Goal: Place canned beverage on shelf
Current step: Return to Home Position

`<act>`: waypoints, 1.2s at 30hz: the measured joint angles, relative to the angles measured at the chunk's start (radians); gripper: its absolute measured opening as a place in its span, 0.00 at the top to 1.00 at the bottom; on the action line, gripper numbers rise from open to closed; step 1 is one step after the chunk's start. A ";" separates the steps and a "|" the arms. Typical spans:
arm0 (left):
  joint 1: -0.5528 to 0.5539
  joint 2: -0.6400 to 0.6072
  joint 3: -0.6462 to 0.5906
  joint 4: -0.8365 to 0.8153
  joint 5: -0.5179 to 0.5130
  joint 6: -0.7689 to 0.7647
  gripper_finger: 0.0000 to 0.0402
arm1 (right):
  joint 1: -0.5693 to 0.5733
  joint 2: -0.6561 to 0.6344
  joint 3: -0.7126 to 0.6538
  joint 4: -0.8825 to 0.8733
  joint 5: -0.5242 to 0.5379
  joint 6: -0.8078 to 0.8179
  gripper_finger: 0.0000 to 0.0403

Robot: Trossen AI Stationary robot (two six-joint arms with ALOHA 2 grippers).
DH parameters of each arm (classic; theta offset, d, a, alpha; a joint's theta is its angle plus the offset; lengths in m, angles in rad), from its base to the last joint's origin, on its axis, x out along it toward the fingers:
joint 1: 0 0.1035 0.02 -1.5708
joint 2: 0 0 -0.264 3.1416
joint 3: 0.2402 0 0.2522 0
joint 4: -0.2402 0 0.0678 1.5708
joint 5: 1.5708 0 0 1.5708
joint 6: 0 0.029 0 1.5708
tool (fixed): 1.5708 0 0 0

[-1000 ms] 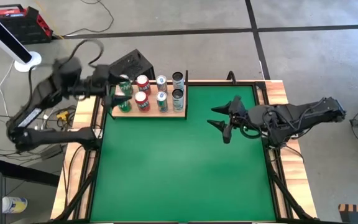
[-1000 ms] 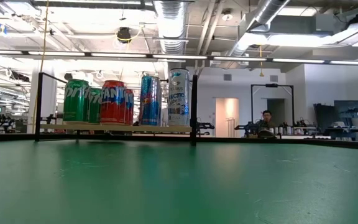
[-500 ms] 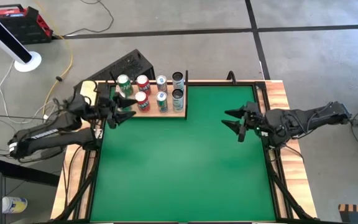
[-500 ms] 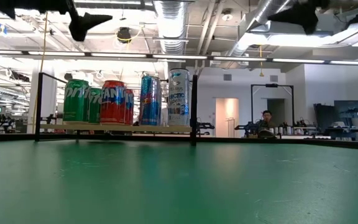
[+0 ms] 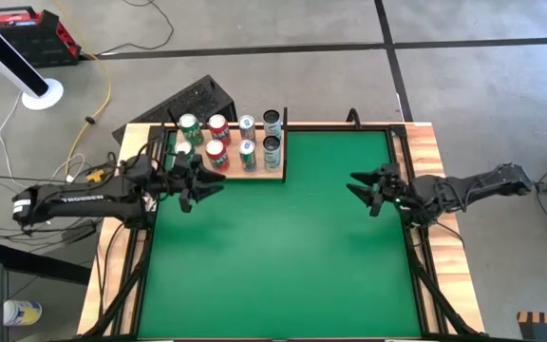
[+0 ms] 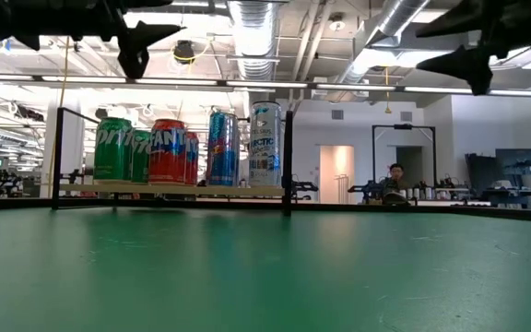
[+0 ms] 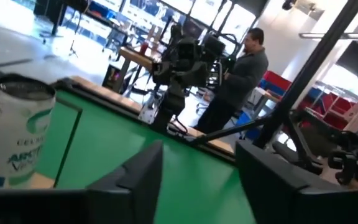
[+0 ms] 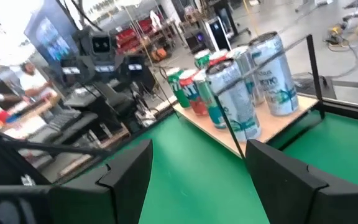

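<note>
The shelf (image 5: 228,161), a pale wooden panel with a thin dark frame, stands at the far left of the green mat (image 5: 283,256). Several cans (image 5: 218,126) stand upright on it in two rows: green, red, blue and silver; they also show in the low view (image 6: 167,151) and the right wrist view (image 8: 235,93). My left gripper (image 5: 198,190) hovers open and empty just near of the shelf (image 7: 197,180). My right gripper (image 5: 367,190) hovers open and empty over the mat's right side (image 8: 197,174).
A black box (image 5: 198,95) lies beyond the shelf's far left corner. Wooden border strips (image 5: 425,152) edge the mat. The mat's middle and near part are bare. People stand in the room beyond the table (image 7: 247,62).
My left gripper has swung from the shelf's left end toward the table's near edge and a little right, coming down beside the shelf. My right gripper has drawn back toward the table's right edge and come lower. The cans have stayed in place.
</note>
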 joint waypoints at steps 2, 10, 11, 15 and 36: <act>0.000 -0.003 0.000 0.005 -0.001 0.018 0.62 | 0.000 -0.042 -0.017 -0.002 0.000 0.000 0.30; 0.000 -0.147 0.000 -0.197 0.011 0.084 0.97 | 0.000 -0.258 -0.035 -0.169 0.025 -0.007 0.30; 0.000 -0.177 0.000 -0.223 -0.016 0.093 0.98 | 0.000 -0.284 -0.035 -0.189 0.027 -0.008 0.30; 0.000 -0.249 -0.016 -0.229 -0.140 0.144 0.99 | -0.011 -0.345 -0.050 -0.202 0.057 -0.026 0.30; 0.000 -0.431 -0.193 -0.337 -0.158 0.006 1.00 | -0.073 -0.431 -0.161 -0.336 -0.174 -0.075 0.94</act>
